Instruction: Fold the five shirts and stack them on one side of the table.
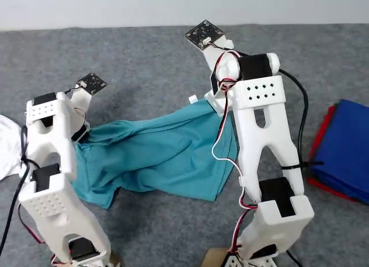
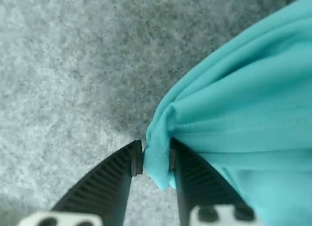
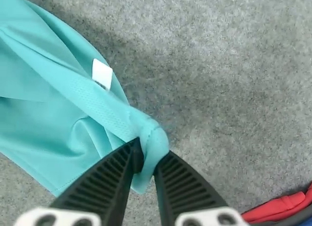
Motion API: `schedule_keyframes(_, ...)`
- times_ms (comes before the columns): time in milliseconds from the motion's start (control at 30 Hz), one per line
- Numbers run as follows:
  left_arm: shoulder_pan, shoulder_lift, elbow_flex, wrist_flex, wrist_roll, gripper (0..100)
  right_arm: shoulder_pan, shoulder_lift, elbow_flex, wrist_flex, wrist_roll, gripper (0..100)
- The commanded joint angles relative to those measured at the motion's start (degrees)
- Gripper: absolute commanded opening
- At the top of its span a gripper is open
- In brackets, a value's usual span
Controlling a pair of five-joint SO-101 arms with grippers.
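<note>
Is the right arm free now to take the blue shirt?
Probably not yet: the right gripper is shut on the teal shirt, which the left gripper is also closing on. The blue shirt lies nearby, uncovered.

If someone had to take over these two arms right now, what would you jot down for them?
Left gripper: closing on a bunched edge of the teal shirt.
Right gripper: shut on the opposite edge of it.
The teal shirt hangs stretched between them, its lower part on the table.
Done: blue shirt lies folded on the red shirt, beside the right arm.
Left: fold and stack the teal shirt, then the white shirt lying loose by the left arm.
</note>
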Motion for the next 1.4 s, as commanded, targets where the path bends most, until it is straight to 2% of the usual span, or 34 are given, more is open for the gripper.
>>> schedule_keyframes(0, 1.8, -0.6, -1.5, 0.6, 0.4, 10, -0.5, -0.8, -0.6, -0.4, 0.3, 0.9)
schedule_keyframes(167, 3.9, -0.6, -1.5, 0.6, 0.4, 8, -0.5, -0.8, -0.6, -0.4, 0.3, 0.9)
schedule_keyframes(367, 3.8, -0.4, -1.6, 1.2, 0.4, 1, -0.2, -0.8, -0.6, -0.4, 0.3, 0.9)
schedule_keyframes(567, 4.0, -3.1, -3.9, 4.4, 0.3, 1, -0.3, -0.8, -0.6, -0.5, 0.3, 0.9)
schedule_keyframes(667, 4.0, -4.7, -5.3, 5.9, 0.3, 2, -0.3, -0.7, -0.6, -0.6, 0.3, 0.9)
schedule_keyframes(767, 4.0, -5.4, -5.5, 6.6, 0.4, 11, -0.3, -0.7, -0.6, -0.7, 0.3, 0.9)
schedule_keyframes(833, 3.8, -5.3, -5.5, 6.5, 0.4, 14, -0.3, -0.6, -0.6, -0.7, 0.3, 0.9)
schedule_keyframes(1233, 3.9, -5.2, -5.3, 6.2, 0.3, 1, -0.2, -0.7, -0.6, -0.6, 0.3, 0.9)
schedule_keyframes(1367, 3.9, -5.5, -5.3, 6.5, 0.3, 1, -0.3, -0.8, -0.6, -0.6, 0.3, 0.9)
